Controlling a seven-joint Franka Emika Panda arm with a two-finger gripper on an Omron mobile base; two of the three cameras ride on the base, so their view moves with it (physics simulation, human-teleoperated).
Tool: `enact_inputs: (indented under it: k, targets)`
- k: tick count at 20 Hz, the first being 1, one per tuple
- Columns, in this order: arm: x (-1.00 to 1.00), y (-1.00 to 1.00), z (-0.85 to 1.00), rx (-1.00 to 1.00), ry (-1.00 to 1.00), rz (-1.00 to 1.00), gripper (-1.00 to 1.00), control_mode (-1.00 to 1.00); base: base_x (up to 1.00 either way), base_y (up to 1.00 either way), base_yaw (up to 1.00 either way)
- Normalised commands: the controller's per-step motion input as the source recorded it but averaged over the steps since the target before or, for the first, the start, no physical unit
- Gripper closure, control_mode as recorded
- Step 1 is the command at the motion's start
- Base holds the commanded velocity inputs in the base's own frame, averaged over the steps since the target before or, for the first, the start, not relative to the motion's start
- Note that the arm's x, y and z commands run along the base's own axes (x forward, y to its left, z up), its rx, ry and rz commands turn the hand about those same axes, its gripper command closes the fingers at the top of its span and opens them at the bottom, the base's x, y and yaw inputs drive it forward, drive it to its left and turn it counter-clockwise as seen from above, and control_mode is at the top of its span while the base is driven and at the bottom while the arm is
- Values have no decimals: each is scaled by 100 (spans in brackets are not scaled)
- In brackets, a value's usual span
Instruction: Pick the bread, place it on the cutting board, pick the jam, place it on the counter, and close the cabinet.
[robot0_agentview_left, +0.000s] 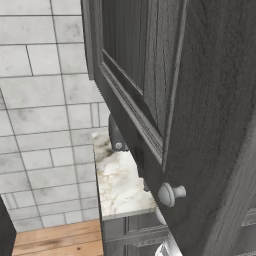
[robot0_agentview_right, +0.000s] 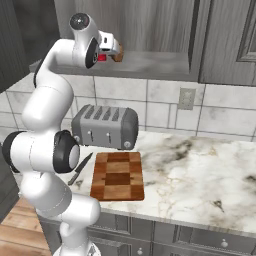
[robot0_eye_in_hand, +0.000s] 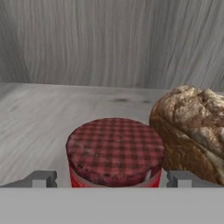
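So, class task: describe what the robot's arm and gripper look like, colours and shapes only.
The arm is built of rounded glossy white segments with dark, disc-shaped joints between them. A dark domed cap tops the upper joint. The gripper has two small grey, blocky finger tips. No cables are visible.

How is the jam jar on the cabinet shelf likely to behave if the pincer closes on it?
The jam jar looks rigid and round, so it may rotate or slip between flat fingers. It seems squat with a wide checked lid, so tipping appears unlikely. The bread sits right beside it and might get nudged.
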Motion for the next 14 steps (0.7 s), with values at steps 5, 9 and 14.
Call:
enact_inputs:
  k: [5, 9, 14]
  targets:
    - [0, 0, 0, 0, 0, 0, 100, -100, 0, 0, 0]
    - [0, 0, 0, 0, 0, 0, 100, -100, 0, 0, 0]
    - [-1, -1, 0, 0, 0, 0, 100, -100, 0, 0, 0]
